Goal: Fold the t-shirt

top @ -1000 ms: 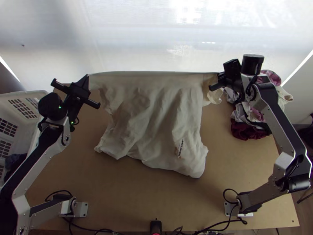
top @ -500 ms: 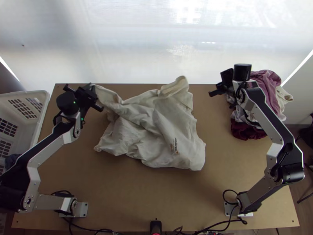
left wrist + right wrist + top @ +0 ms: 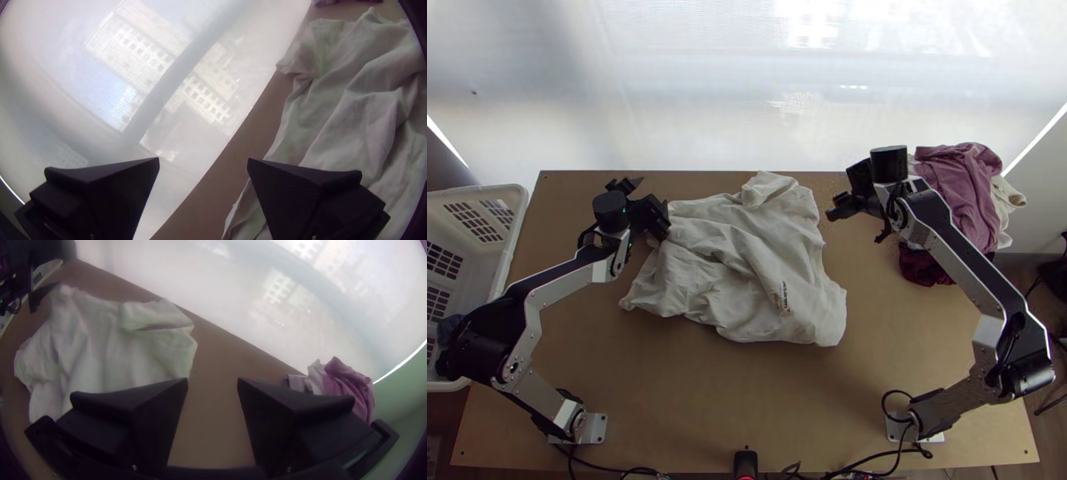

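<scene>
In the top view my left gripper (image 3: pixel 645 198) is open at the cream t-shirt's upper left, one finger against or over its edge. The left gripper (image 3: pixel 203 160) has nothing between its spread fingers in its wrist view. My right gripper (image 3: pixel 843 194), open, stands right of the shirt and apart from it; between the fingers of the right gripper (image 3: pixel 212 381) is bare table. Rumpled and loosely spread, the t-shirt (image 3: pixel 735 260) has a small print near its lower right and a turned-over part at the top. Wrinkles cross the t-shirt (image 3: pixel 351 111) on the left and the t-shirt (image 3: pixel 98 346) on the right.
A clothes pile (image 3: pixel 959 180), pink, white and dark red, lies at the table's right beside my right arm. The white basket (image 3: pixel 517 220) stands off the left edge. Behind the far edge hangs a pale translucent sheet (image 3: pixel 747 96). Bare table (image 3: pixel 707 384) lies below the shirt.
The t-shirt's top edge, earlier stretched between both grippers, has dropped onto the table, its right side first, then its left. My left gripper moved right and my right gripper moved left.
</scene>
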### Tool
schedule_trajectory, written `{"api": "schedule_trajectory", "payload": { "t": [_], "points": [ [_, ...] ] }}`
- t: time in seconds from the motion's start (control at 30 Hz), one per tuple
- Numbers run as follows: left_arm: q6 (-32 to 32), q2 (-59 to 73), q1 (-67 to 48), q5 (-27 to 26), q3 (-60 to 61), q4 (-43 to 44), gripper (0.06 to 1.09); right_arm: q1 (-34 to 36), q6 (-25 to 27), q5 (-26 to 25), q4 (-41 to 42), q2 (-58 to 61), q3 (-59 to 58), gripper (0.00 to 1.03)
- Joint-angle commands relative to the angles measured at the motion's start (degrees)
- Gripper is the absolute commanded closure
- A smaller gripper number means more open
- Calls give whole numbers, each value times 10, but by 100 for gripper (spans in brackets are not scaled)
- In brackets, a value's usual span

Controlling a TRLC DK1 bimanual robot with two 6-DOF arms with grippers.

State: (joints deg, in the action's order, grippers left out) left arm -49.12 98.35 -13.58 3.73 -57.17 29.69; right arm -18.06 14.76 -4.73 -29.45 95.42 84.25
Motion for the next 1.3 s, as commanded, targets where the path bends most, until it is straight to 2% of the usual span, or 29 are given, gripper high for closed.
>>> {"api": "schedule_trajectory", "payload": {
  "t": [0.0, 0.03, 0.1, 0.2, 0.33, 0.43, 0.57, 0.7, 0.87, 1.07, 1.27],
  "points": [
    [21, -61, 18, 1, -19, -55, 10, -66, -11, 13, -97, -86, -73, 30],
    [38, -98, 21, -7, -16, -97, 10, -73, -10, 20, -109, -109, -97, 28],
    [38, -177, 25, -54, 4, -194, 11, -91, 2, 21, -121, -153, -151, 22],
    [1, -278, 17, -98, 71, -291, 11, -109, 23, 21, -138, -205, -218, 20],
    [-100, -392, -2, -112, 205, -299, 11, -116, 35, 22, -151, -245, -269, 20],
    [-118, -431, -5, -117, 245, -347, 11, -134, 34, 24, -174, -256, -283, 20],
    [-178, -512, -30, -121, 319, -369, 11, -203, 32, 24, -206, -261, -317, 17],
    [-225, -584, -40, -124, 369, -414, 11, -228, 27, 25, -210, -264, -359, 17],
    [-239, -678, -57, -130, 392, -490, 11, -244, 10, 46, -221, -278, -371, 17],
    [-269, -712, -58, -135, 416, -496, 11, -243, 12, 45, -225, -299, -391, 17],
    [-292, -707, -52, -144, 458, -455, 12, -261, 10, 46, -226, -309, -414, 17]
  ]
}}
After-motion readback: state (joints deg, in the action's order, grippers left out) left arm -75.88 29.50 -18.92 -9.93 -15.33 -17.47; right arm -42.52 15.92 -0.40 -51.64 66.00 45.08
